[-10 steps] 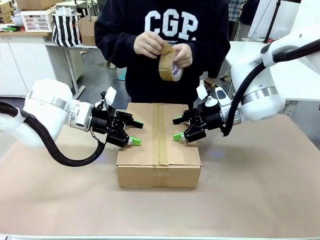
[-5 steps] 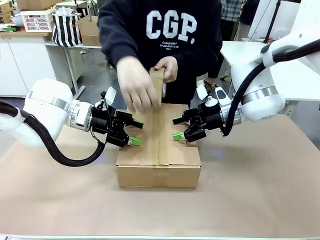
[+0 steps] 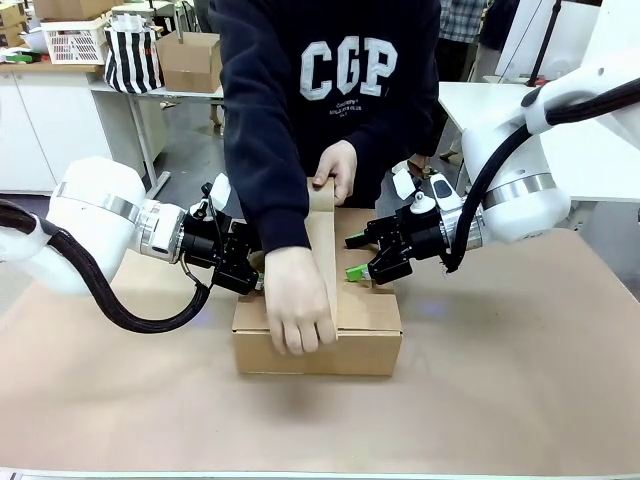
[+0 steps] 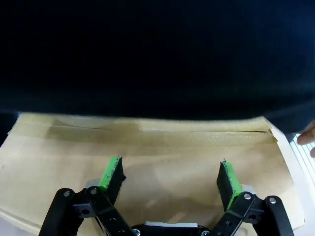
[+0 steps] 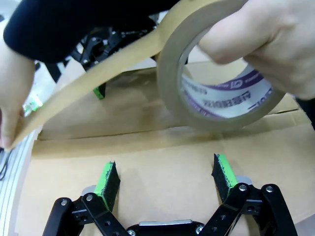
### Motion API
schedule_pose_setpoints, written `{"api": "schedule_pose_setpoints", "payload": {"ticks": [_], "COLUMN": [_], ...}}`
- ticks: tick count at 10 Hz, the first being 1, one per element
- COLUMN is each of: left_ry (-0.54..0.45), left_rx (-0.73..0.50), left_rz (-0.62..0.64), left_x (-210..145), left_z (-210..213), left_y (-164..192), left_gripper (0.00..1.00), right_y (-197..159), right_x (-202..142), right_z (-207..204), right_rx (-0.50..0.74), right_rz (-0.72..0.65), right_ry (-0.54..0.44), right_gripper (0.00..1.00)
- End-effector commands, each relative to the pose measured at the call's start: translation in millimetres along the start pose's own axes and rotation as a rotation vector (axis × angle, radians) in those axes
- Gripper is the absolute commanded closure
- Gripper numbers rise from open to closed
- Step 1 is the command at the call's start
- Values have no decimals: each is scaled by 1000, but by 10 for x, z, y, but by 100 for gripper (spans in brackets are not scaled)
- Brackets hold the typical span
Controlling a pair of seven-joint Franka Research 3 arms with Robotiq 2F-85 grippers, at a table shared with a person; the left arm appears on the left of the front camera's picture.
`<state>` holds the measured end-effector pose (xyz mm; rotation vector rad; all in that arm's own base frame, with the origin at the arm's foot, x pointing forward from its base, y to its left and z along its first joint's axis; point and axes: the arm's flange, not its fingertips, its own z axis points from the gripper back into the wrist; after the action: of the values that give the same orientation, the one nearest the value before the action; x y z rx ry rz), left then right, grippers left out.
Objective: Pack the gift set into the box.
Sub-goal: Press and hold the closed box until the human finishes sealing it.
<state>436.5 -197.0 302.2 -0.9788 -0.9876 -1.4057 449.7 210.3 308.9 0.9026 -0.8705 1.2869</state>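
The box (image 3: 372,318) lies shut in the middle of the table, with brown tape along its top seam. The gift set is hidden. A person's hand (image 3: 300,312) presses a fresh tape strip (image 3: 324,250) over the box's near edge. Their other hand (image 3: 337,172) holds the tape roll (image 5: 221,93) at the far edge. My left gripper (image 3: 256,270) stands open at the box's left side, its tips behind the person's sleeve. My right gripper (image 3: 356,257) is open over the right part of the lid. Both hold nothing (image 4: 170,177) (image 5: 166,177).
The person in a dark sweatshirt (image 3: 340,90) leans over the far side of the table. Brown paper (image 3: 500,380) covers the tabletop around the box. A smaller carton (image 3: 190,60) and a basket (image 3: 75,40) sit on furniture at the back left.
The person has pulled the tape from the roll across the lid toward me and pressed its end over the near edge. Both grippers have stayed put.
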Motion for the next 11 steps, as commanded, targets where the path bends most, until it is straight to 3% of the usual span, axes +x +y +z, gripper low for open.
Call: {"api": "schedule_pose_setpoints", "payload": {"ticks": [1,11], "left_ry": [-7,-7], "left_rx": [-5,-5], "left_rz": [8,8], "left_x": [-25,-25], "left_z": [8,8], "left_y": [-6,-6], "left_gripper": [0,0], "right_y": [-3,-3], "right_x": [-15,-15], "right_z": [-1,-1], "right_rx": [-2,-2], "right_rz": [2,2], "right_ry": [3,3], "right_gripper": [0,0]}}
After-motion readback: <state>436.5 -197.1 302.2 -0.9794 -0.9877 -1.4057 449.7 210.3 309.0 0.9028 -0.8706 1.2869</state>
